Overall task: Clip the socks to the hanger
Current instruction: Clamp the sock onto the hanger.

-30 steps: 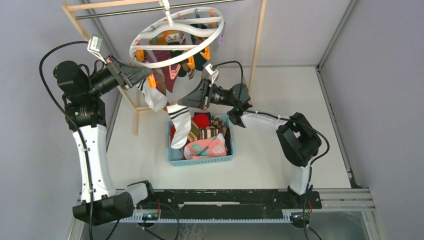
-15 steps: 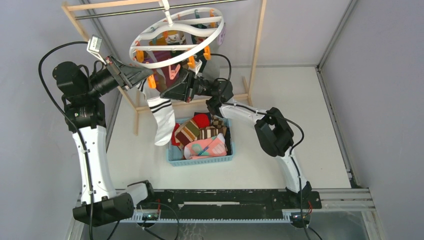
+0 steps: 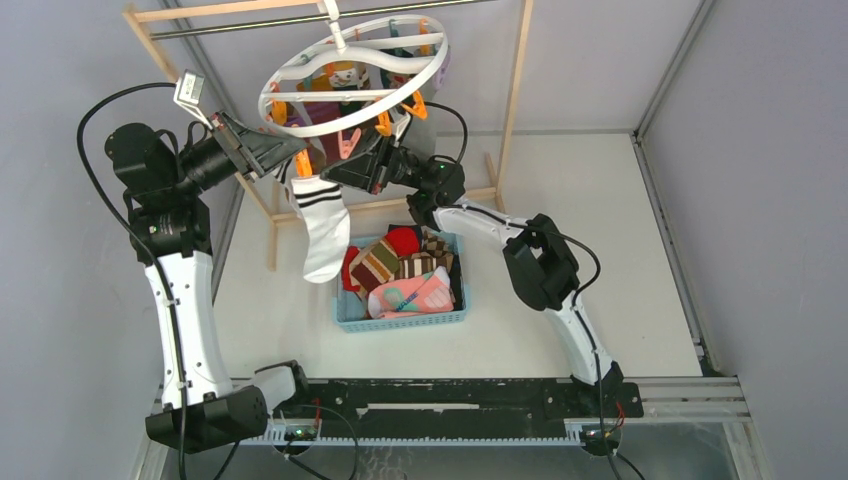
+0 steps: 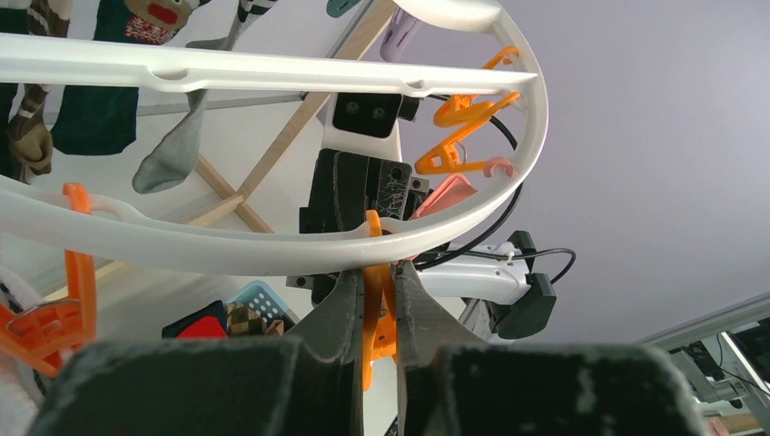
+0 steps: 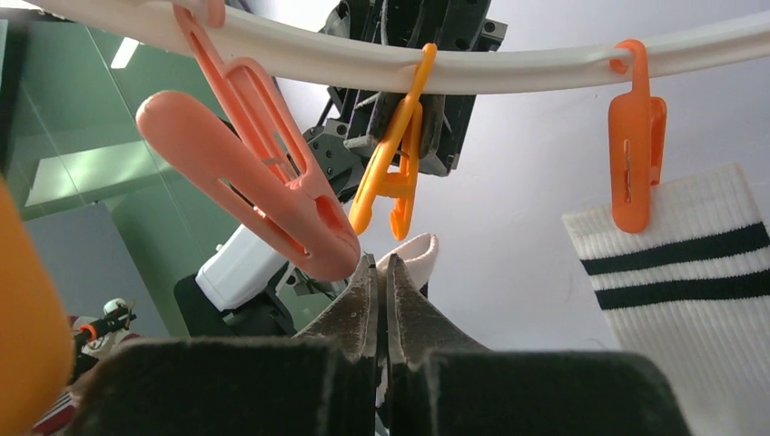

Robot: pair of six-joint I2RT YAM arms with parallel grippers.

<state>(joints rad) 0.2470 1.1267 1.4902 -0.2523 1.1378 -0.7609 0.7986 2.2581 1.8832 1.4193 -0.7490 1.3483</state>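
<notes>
**Both grippers meeting under the hanger rim**

The large white round plastic hanger (image 4: 227,256) is hanging by its hook from the light wooden rack frame (image 3: 512,90), above the table. The left gripper (image 4: 377,274) is pinching a bright orange plastic clip (image 4: 374,322) that is dangling from the ring's rim. Its jaws are standing nearly closed, with only the clip between them. The right gripper (image 5: 380,272) is facing it just below that clip, with its jaws pressing fully together on the edge of a white fabric sock cuff (image 5: 413,252). Beside it, a white ribbed sock with black bands (image 5: 690,300) is hanging from a second orange clip (image 5: 634,154). The other mixed-colour socks (image 3: 405,275) are lying in the blue plastic basket (image 3: 400,322).
</notes>
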